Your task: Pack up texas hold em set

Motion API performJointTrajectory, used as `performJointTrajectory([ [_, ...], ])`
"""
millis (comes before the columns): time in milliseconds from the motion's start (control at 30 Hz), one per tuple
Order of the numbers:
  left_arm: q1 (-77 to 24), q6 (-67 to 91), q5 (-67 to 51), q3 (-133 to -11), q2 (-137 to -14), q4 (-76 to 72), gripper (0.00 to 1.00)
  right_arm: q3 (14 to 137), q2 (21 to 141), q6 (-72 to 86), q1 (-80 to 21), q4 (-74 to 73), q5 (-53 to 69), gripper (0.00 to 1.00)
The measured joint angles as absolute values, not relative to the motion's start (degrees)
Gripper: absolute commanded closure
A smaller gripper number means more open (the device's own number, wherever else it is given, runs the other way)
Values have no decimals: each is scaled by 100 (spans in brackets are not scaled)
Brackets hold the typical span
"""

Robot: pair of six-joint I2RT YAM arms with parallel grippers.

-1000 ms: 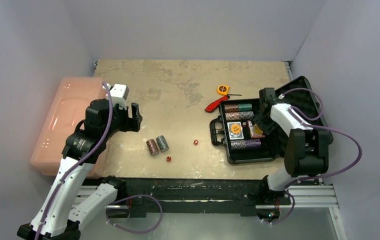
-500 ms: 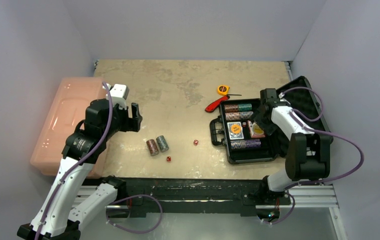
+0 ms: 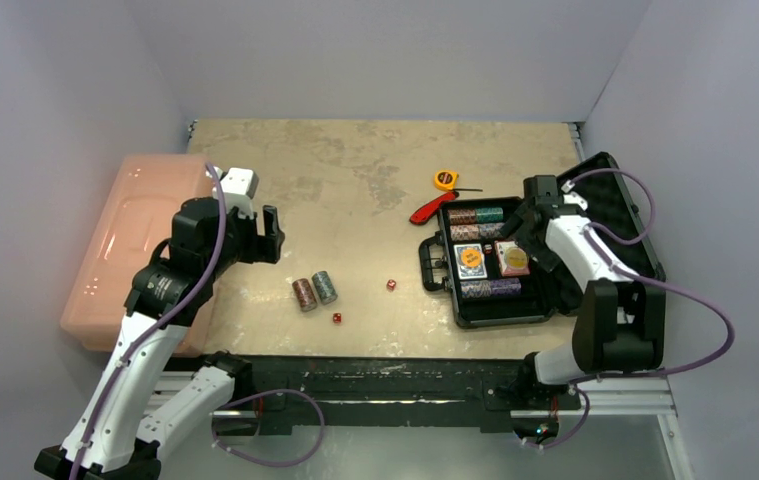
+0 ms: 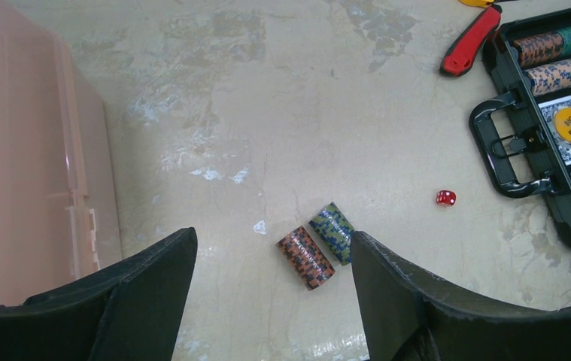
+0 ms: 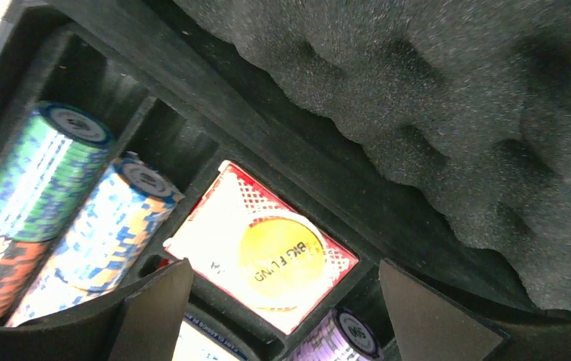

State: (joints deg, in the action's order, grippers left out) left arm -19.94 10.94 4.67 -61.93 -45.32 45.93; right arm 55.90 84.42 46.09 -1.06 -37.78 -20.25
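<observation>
The black case [image 3: 503, 316] lies open at the right, its egg-crate foam lid [image 3: 623, 205] tipped back. Inside are chip rolls [image 3: 475, 215], a blue card deck [image 3: 469, 260] and a red deck topped by a yellow disc [image 3: 512, 258]. My right gripper [image 3: 529, 238] is open and empty just above the red deck [image 5: 214, 241], with the disc [image 5: 282, 257] between its fingers. Two loose chip rolls, brown [image 3: 304, 294] and green [image 3: 325, 287], lie mid-table with two red dice [image 3: 391, 285] [image 3: 336, 318]. My left gripper [image 3: 273, 233] is open, above and left of the rolls [image 4: 305, 257].
A large pink bin [image 3: 130, 240] lies along the left edge, under my left arm. A yellow tape measure [image 3: 444, 180] and a red-handled tool [image 3: 425, 210] lie just behind the case. The case handle [image 4: 502, 150] faces the table's middle.
My right gripper has opened wider and risen a little above the red deck and yellow disc, which now lie flat in their slot. The left arm has not moved.
</observation>
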Motion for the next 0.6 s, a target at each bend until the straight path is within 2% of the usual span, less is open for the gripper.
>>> performJointTrajectory([
  [400, -1994, 1094, 471, -6193, -4582, 4593, 25, 5454, 7102, 4217, -158, -3450, -1852, 1],
  [600, -1994, 1094, 473, -6193, -4580, 4591, 5, 5367, 6429, 3944, -357, -3098, -1514, 1],
])
